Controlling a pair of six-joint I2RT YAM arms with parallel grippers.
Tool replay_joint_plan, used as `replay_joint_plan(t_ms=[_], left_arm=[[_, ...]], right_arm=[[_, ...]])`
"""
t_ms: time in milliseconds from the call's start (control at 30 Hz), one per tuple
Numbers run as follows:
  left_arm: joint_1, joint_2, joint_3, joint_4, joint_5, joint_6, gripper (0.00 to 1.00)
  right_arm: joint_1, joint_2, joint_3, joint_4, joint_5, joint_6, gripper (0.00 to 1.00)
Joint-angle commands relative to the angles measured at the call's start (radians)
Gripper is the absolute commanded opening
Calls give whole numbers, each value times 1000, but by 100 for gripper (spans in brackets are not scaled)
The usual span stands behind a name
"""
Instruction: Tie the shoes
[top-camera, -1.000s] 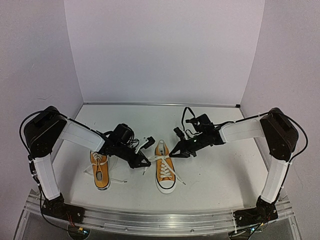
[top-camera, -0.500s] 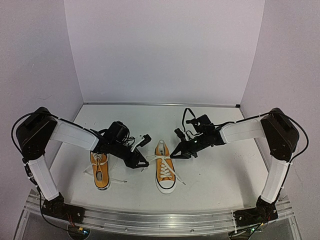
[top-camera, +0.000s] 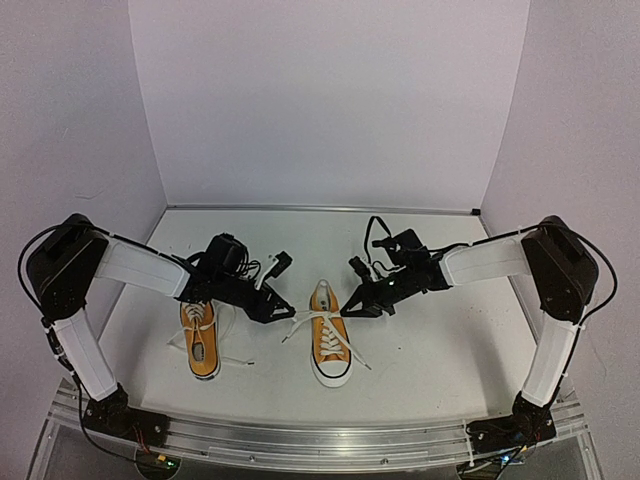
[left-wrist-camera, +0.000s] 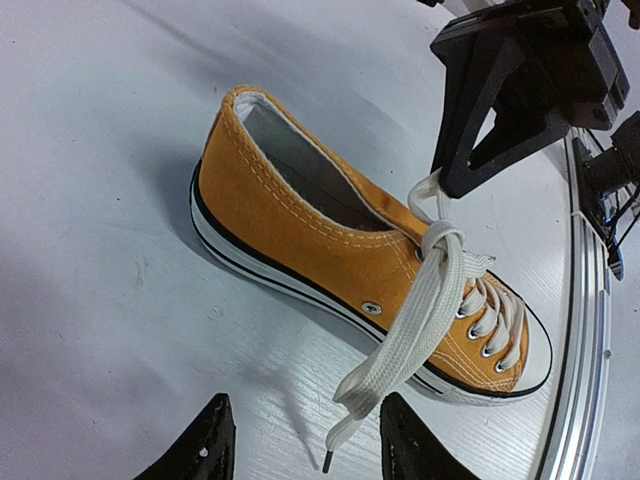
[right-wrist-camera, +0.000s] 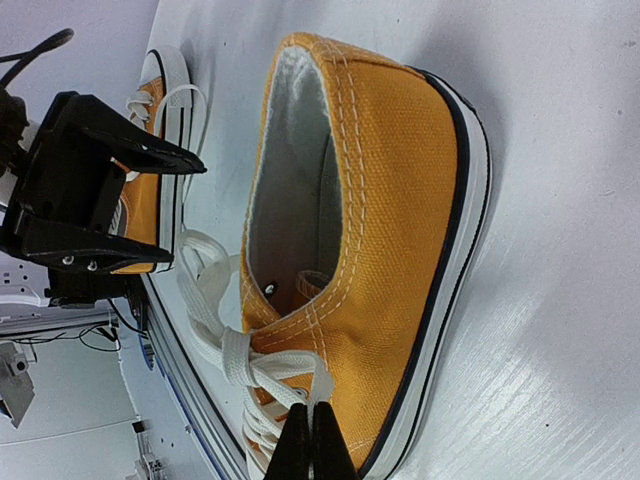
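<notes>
the shoes (top-camera: 330, 345) stand on the table (top-camera: 440, 340), toes to the near edge. the right shoe (left-wrist-camera: 330, 250) is in the middle, and the left shoe (top-camera: 200, 342) is well apart on its left. i judge the tying of the right shoe is at a late stage: a bow with two loops sits at the top of the lacing. the left shoe's laces look untied.

the left gripper (left-wrist-camera: 304, 398) is just left of the right shoe, its jaws about half apart and holding nothing. one loose lace (left-wrist-camera: 420, 330) end lies on the table below it. the right gripper (right-wrist-camera: 310, 432), just right of this shoe, is closed tight on the right loop of the bow near the knot.

the left arm (top-camera: 150, 272) covers part of the left shoe. how tight the knot is i cannot tell. the pinched loop is cut off in the right wrist view.
</notes>
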Motion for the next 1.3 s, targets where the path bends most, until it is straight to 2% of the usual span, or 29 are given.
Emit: replay_joint_plan(t_ms=[0,233,467,767,833,1000,1267], left_arm=[[2,38,35,27,54,-2,48],[1,84,37,54,90,-5,48],[1,116,63,93,69,-33,41],[-1,124,92,111,99,-44,40],[0,121,92,114,107,-43,35],[1,94,58,115,93,-37,3],[9,11,5,46,-71,-43,0]], right_arm=[[0,-29,8,0,-6,-13,0],[-1,-24,12,0,-9,-12,0],[-1,-27,9,0,-10,-13,0],[-1,-23,12,0,-10,-12,0],[-1,-24,12,0,-10,-12,0],[-1,-32,7,-1,-4,-14,0],[-19,-77,-50,-3,34,-17,0]])
